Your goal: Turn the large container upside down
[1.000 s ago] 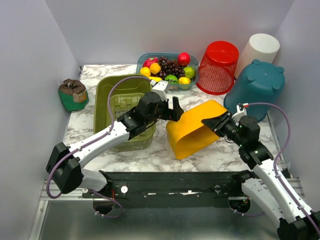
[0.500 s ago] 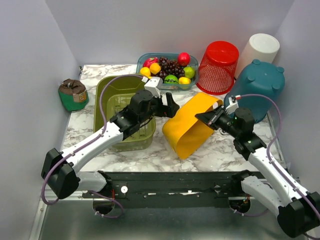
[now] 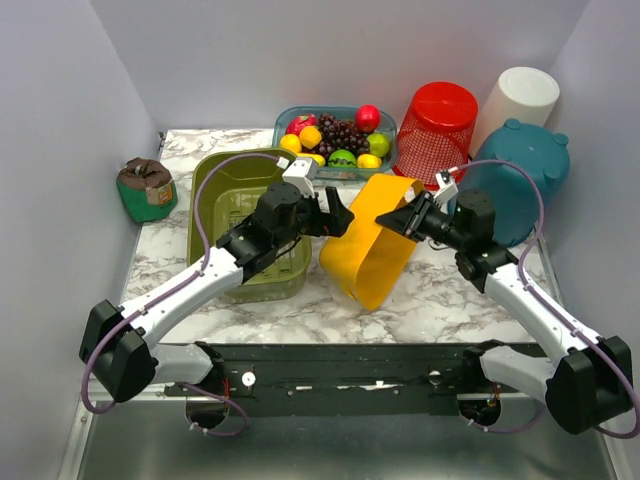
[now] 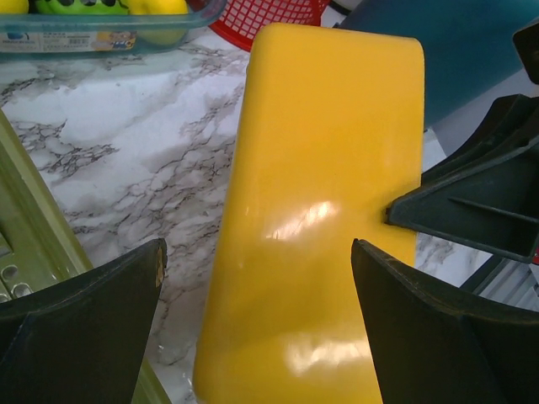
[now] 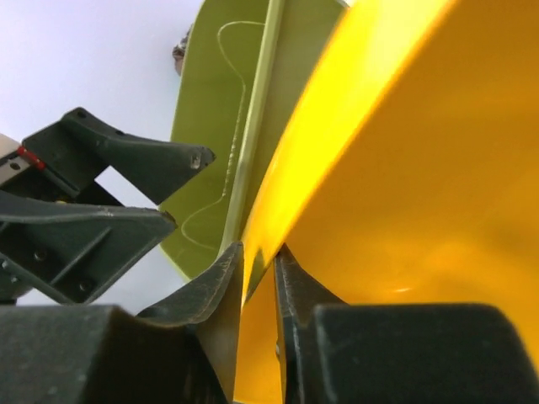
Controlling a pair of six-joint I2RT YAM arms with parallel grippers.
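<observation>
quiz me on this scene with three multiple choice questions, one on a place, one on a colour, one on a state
1. Where is the fruit tub?
A) at the back of the table, next to the red basket
B) at the near edge by the arm bases
C) in the front left corner

2. What colour is the container that the right pincer grips?
A) white
B) yellow
C) black

3. How is the left pincer?
A) shut on the container
B) open, holding nothing
C) shut on nothing

Answers:
1 A, the top view shows it at the rear beside the basket.
2 B, the right wrist view shows the fingers clamped on a yellow rim.
3 B, the left wrist view shows its fingers wide apart.
</observation>
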